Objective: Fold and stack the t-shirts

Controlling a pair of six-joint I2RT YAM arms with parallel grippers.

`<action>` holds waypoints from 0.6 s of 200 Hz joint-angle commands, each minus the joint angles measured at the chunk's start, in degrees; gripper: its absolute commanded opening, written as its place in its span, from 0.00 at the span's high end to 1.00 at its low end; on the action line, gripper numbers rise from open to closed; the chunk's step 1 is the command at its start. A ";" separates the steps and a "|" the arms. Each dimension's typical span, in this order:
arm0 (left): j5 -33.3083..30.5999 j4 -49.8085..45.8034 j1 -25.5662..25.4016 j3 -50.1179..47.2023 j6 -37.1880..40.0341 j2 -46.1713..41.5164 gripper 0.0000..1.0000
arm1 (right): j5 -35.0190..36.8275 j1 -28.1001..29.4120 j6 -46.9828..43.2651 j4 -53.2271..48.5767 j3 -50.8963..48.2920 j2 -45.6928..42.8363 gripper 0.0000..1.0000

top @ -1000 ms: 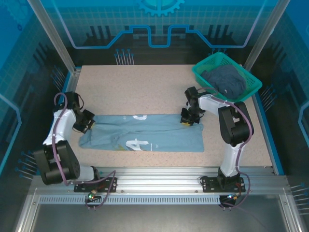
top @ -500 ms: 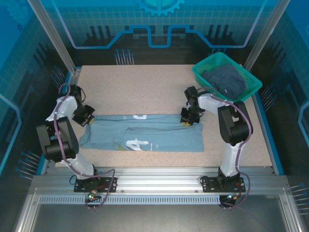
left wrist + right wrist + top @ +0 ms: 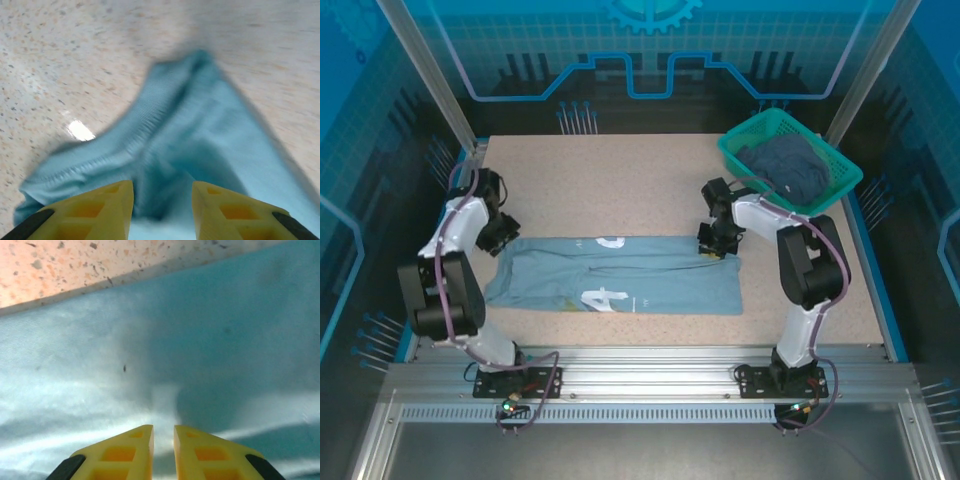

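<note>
In the top view, the pale t-shirt is seen spread as a long flat band on the speckled tabletop, with white lettering on it. The left claw is placed at its far left corner, the right claw on its far right corner. The dark t-shirt is crumpled in a green mesh basket, well beyond the pale t-shirt's far right corner.

In the left wrist view, the left claw is seen with a moderate gap between its yellow fingers. Blurred cloth with a ribbed hem lies in that gap. It cannot be told whether the cloth is pinched.

In the right wrist view, the right claw is nearly closed. The smooth cloth lies below its narrow gap and does not seem to be pinched.
</note>
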 commanded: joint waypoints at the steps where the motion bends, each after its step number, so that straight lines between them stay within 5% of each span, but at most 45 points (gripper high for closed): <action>1: 4.40 -1.43 -5.30 0.32 -7.29 -3.68 0.64 | 0.93 0.81 1.40 -2.42 -0.87 -4.11 0.81; 40: 16.56 7.50 -6.47 -6.31 -12.07 2.63 0.84 | -1.59 0.75 3.67 -1.14 -4.53 -6.20 0.81; 120: 13.46 12.33 -1.71 -5.23 -3.47 16.02 0.95 | -3.92 -2.91 7.26 -0.22 -10.18 -6.65 0.84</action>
